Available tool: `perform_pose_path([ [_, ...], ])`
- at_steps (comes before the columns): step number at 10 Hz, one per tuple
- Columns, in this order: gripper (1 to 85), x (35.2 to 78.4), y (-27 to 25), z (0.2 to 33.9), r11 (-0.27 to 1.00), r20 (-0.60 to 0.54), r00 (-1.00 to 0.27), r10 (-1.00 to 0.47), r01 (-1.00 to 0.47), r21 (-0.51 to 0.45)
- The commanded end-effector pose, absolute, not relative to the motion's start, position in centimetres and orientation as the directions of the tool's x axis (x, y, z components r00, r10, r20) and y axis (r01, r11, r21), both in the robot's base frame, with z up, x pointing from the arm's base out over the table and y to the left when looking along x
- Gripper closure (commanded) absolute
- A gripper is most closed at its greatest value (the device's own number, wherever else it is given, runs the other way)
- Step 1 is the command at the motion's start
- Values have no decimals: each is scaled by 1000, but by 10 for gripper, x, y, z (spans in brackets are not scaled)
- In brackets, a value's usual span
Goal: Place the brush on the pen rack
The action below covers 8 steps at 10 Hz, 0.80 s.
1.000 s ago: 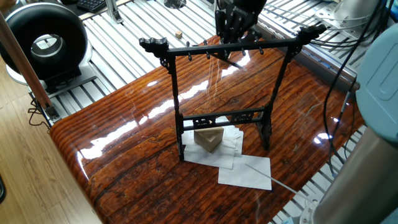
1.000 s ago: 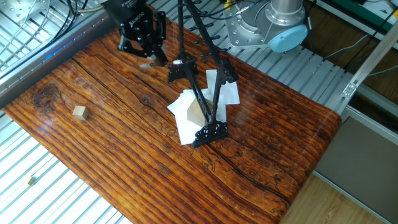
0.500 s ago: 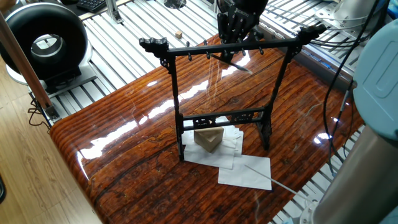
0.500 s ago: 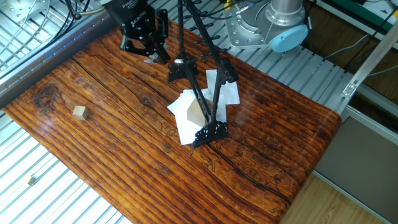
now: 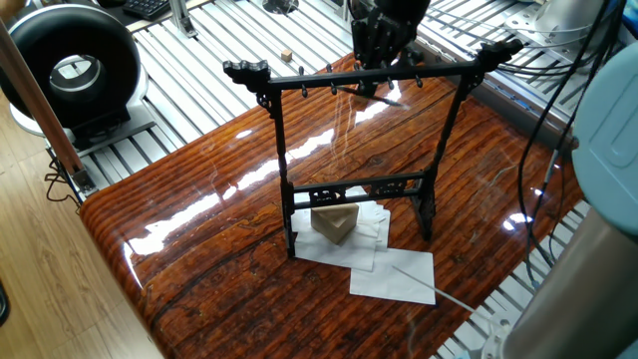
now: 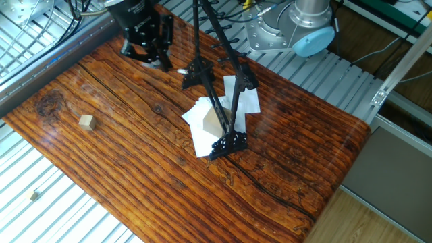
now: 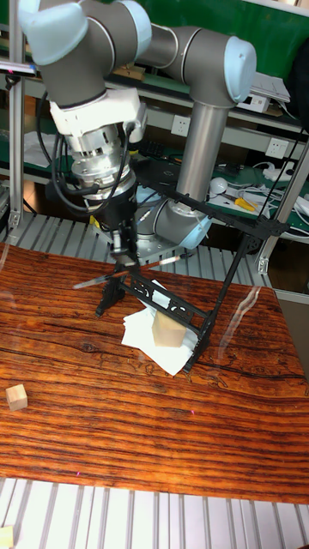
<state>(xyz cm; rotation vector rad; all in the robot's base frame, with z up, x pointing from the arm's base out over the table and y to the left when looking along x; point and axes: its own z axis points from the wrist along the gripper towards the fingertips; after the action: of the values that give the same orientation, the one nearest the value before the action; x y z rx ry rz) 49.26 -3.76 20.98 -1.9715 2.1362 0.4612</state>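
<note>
Nearest you, the pen rack (image 7: 193,300) stands over white paper sheets (image 5: 394,274), its pegs bare. Behind it, your gripper (image 7: 123,254) is clamped on the brush (image 7: 129,268), held roughly level above the table. Carrying step; next, lift it to a peg.

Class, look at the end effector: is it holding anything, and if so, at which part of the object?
The end effector holds the brush, gripped near the middle of its shaft, lying roughly horizontal.
</note>
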Motion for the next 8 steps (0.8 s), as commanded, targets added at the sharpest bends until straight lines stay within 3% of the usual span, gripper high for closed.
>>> perform_pose_path([
  [1, 847, 504, -76, 199, 106, -193, -115, -974, -993, 60],
  [4, 847, 515, -90, 194, 136, -133, -138, -981, -990, 24],
  [8, 847, 540, -102, 195, -12, -70, 18, -997, -997, -80],
])
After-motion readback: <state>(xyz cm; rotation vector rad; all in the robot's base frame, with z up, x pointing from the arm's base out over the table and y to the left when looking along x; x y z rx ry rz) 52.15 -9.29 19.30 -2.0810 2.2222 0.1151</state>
